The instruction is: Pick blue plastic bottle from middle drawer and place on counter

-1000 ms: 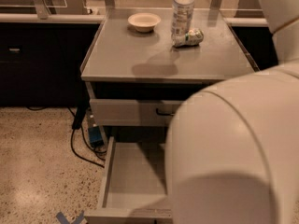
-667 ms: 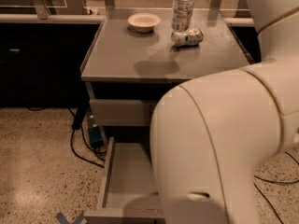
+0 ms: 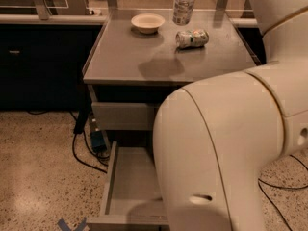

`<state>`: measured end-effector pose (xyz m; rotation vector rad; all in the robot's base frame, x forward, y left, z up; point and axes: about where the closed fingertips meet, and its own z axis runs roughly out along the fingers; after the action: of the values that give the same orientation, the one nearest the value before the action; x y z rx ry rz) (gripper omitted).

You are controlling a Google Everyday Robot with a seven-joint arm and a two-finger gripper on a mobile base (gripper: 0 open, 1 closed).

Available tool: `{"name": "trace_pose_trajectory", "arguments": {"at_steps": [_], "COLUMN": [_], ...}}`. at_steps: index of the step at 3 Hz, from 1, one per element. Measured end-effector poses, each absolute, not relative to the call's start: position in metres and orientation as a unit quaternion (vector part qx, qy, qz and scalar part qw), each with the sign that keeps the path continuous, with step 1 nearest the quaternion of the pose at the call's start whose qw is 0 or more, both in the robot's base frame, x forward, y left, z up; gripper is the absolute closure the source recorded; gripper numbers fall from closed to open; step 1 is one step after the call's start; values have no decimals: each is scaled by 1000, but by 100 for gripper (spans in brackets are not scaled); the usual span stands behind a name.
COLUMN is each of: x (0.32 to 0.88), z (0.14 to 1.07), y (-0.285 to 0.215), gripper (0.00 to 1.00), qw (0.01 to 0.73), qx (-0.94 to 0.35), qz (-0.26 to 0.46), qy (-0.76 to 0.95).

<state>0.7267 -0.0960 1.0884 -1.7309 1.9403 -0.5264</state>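
Observation:
The blue plastic bottle (image 3: 184,6) is held upright in my gripper above the counter (image 3: 139,61); its cap is cut off by the top edge. The middle drawer (image 3: 129,184) is pulled open below the counter, and the visible part of its floor is bare. My large white arm (image 3: 231,143) fills the right half of the view and hides the drawer's right side. The gripper is out of view.
A silver-and-green can (image 3: 191,38) lies on its side on the counter. A white bowl (image 3: 147,22) sits at the back left of the counter. A closed drawer front (image 3: 122,115) is above the open drawer. Black cables (image 3: 79,150) and blue tape (image 3: 72,224) lie on the speckled floor.
My arm has swung left and now covers more of the drawer and the cabinet front. The held bottle has shifted slightly; the can and bowl have not moved on the counter.

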Motion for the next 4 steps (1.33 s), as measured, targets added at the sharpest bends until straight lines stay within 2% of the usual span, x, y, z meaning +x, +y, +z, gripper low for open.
{"name": "trace_pose_trajectory", "arguments": {"at_steps": [2,4], "x": [713,708], "z": [1073,1041], "y": [-91,-90], "gripper": [100,100], "qw": [217,217], "qx": [-618,-570], "qz": [-155,-72], "qy": [739,789]}}
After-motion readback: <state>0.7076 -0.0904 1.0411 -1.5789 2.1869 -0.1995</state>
